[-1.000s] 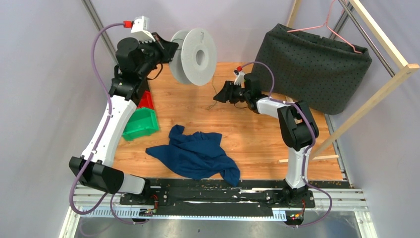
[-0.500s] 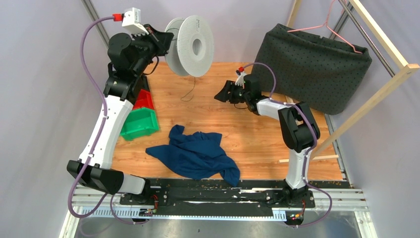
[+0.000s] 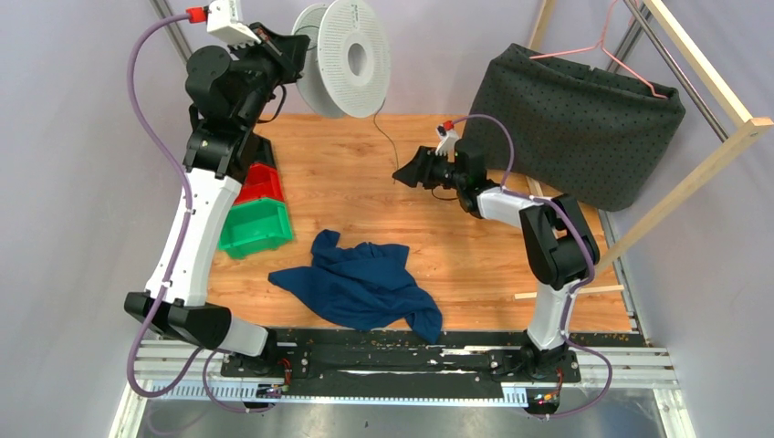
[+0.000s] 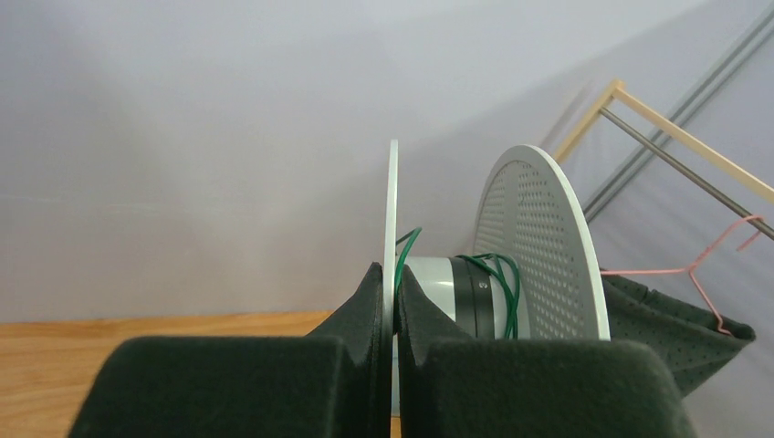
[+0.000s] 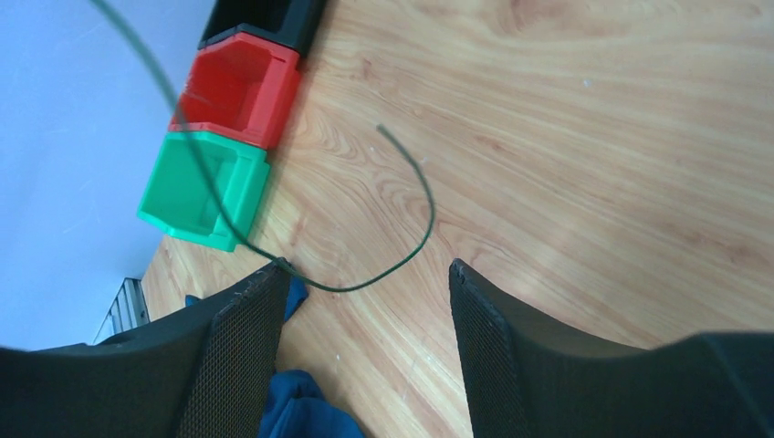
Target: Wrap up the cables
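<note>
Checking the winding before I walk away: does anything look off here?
Yes. The green wire sits in only a few loose loops on the hub of the white spool, which the left end effector holds by one flange. Its tail curls slack at the open right end effector, ungripped.

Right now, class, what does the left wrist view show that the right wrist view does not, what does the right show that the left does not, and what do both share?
Only the left wrist view: the white spool, one flange pinched by the left gripper, turns of wire on its hub, and a pink hanger and dark dotted cloth behind it. Only the right wrist view: the open right gripper, a red bin, a green bin, a corner of blue cloth, and the wire's free end curling over the boards. Both: the wire and the wooden table.
</note>
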